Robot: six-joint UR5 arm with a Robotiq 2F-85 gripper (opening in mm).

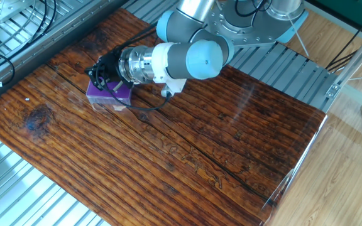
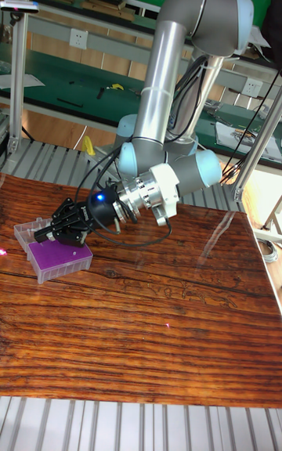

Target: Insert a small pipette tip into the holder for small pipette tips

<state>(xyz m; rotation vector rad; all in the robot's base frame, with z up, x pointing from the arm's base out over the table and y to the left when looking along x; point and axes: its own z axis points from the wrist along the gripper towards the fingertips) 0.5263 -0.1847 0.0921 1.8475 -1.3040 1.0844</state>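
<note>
The holder for small pipette tips [image 1: 110, 96] is a small clear box with a purple top plate, standing on the far left part of the wooden table. In the tall fixed view the holder [image 2: 63, 257] lies at the left. My black gripper [image 1: 97, 75] hangs tilted just above the holder's rear edge, pointing left and down. From the tall fixed view the gripper [image 2: 47, 236] has its fingers drawn together over the plate's back left corner. A small pipette tip is too small to make out between them.
A clear plastic lid [image 2: 26, 230] lies just behind the holder. Black cables [image 1: 144, 107] loop around the wrist and gripper, above the tabletop. Metal slatted benches [image 1: 17, 37] surround the wooden table [image 1: 187, 144].
</note>
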